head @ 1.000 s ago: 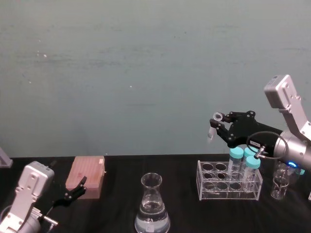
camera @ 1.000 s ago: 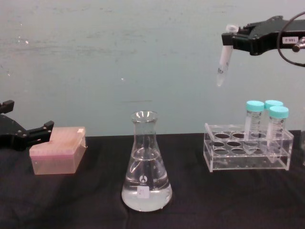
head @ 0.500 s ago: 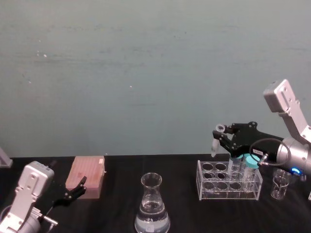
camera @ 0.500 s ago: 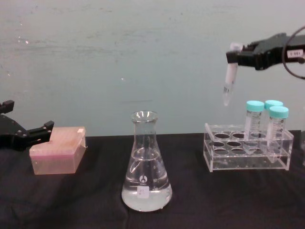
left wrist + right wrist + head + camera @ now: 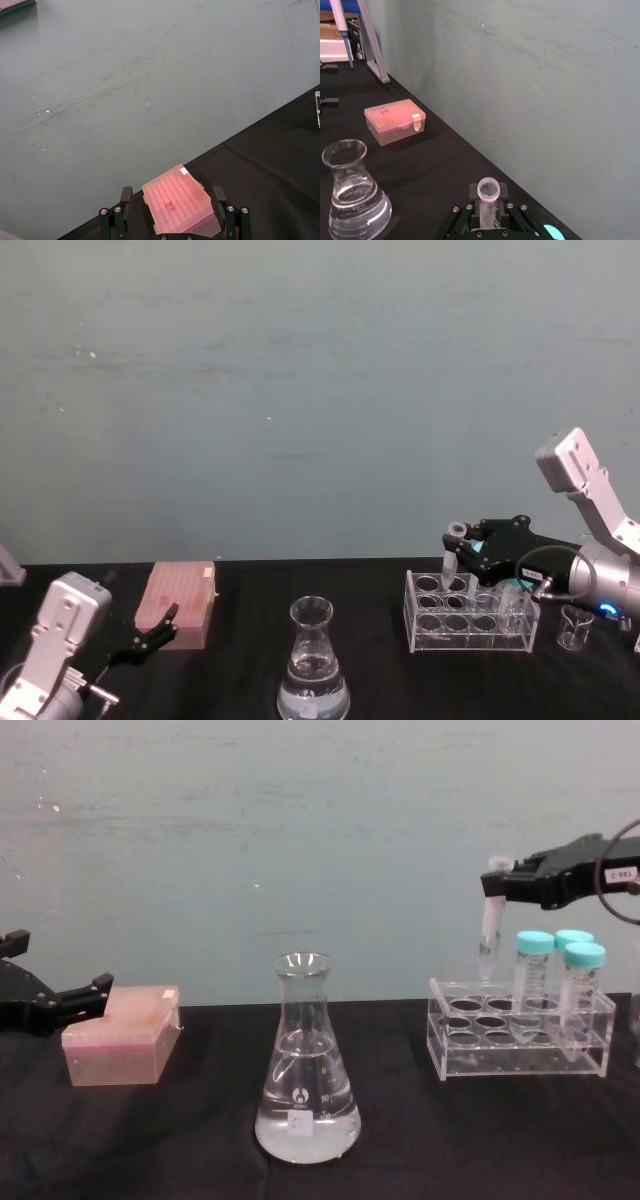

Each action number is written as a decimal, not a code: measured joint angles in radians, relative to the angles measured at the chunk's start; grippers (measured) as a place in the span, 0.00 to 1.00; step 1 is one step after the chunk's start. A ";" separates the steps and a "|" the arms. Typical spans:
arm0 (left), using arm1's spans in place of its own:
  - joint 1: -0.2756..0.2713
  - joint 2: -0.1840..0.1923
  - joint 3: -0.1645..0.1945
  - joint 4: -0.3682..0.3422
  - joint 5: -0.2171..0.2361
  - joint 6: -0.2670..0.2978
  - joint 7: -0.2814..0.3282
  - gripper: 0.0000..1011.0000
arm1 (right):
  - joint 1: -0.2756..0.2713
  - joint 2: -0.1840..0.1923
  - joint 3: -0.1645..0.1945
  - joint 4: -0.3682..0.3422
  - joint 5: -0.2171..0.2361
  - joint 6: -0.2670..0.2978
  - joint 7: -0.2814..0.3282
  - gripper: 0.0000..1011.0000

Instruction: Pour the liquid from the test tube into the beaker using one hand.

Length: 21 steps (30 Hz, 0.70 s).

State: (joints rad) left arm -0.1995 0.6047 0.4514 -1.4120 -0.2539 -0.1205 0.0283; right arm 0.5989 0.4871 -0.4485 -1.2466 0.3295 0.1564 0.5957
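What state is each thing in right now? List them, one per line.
Test tube: uncapped, upright, held above the rack.
Right gripper: shut on the test tube.
Conical flask: upright, partly filled with clear liquid.
Capped tubes: closed, standing in the rack.
Pink box: closed, on the table.
Left gripper: open, beside the pink box.

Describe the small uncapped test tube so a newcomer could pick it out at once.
Start at the clear rack on the robot's right side of the black table. Just above its back-left corner, the right gripper holds the test tube upright. Unlike the teal-capped tubes standing in the rack, it is thinner and capless.
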 joint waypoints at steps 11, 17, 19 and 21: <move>0.000 0.000 0.000 0.000 0.000 0.000 0.000 0.99 | 0.025 -0.015 -0.029 0.056 -0.007 -0.025 0.017 0.20; 0.000 0.000 0.000 0.000 0.000 0.000 0.000 0.99 | 0.039 -0.026 -0.042 0.084 -0.012 -0.035 0.026 0.20; 0.000 0.000 0.000 0.000 0.000 0.000 0.000 0.99 | 0.043 -0.029 -0.046 0.092 -0.014 -0.039 0.029 0.20; 0.000 0.000 0.000 0.000 0.000 0.000 0.000 0.99 | 0.045 -0.031 -0.049 0.098 -0.015 -0.041 0.031 0.20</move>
State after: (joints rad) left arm -0.1995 0.6047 0.4514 -1.4120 -0.2539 -0.1205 0.0283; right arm 0.6443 0.4559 -0.4974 -1.1486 0.3142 0.1153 0.6264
